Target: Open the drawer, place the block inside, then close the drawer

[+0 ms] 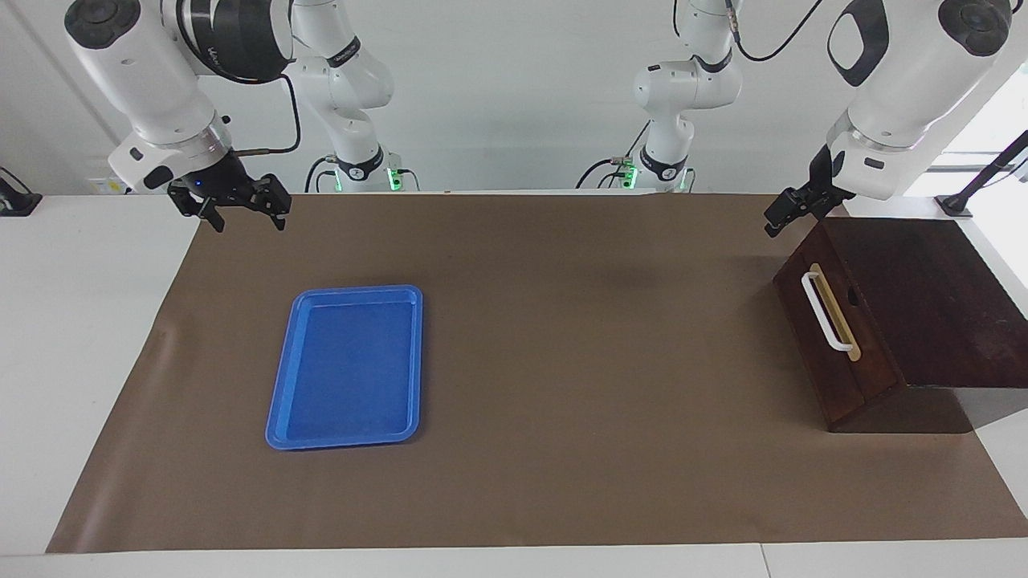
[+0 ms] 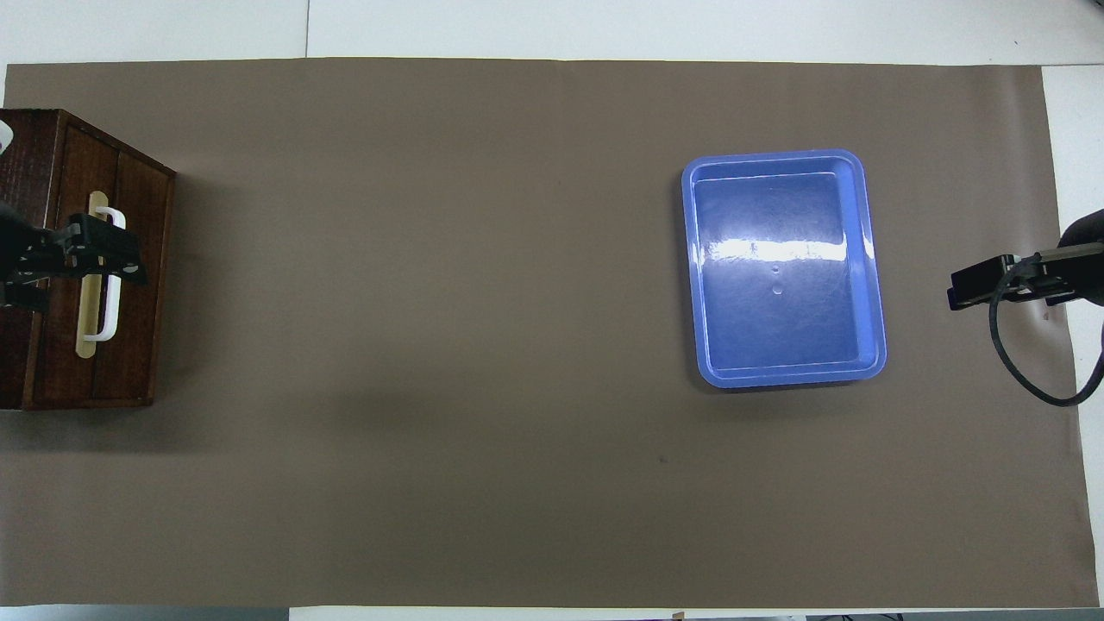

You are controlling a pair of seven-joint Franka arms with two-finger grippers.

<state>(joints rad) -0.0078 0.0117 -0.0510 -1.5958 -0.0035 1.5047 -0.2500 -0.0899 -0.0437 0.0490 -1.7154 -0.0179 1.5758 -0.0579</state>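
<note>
From the camera facing me, my left gripper (image 1: 785, 217) hangs in the air above the corner of the dark wooden box (image 1: 923, 305) nearest my bases, touching nothing, its fingers spread and empty. The drawer (image 1: 835, 341) in the box's sloping front is pushed fully in, its white bar handle (image 1: 826, 313) lying along the tan strip. My right gripper (image 1: 241, 210) hovers over the edge of the brown mat (image 1: 578, 401) at the right arm's end of the table, also released and holding nothing; that arm waits there. The blue tray (image 1: 347, 367) lies flat on the mat, farther from me than the right gripper, and has nothing in it. I cannot see the yellow block in this view. From the camera overhead, my left gripper (image 2: 99, 252) covers the upper part of the handle (image 2: 105, 297) on the drawer front (image 2: 129, 285), but it is raised above it rather than on it. My right gripper (image 2: 979, 285) shows only partly at the mat's edge, beside the tray (image 2: 871, 259) and well apart from it. The block does not show here either, so I cannot tell where it is.
</note>
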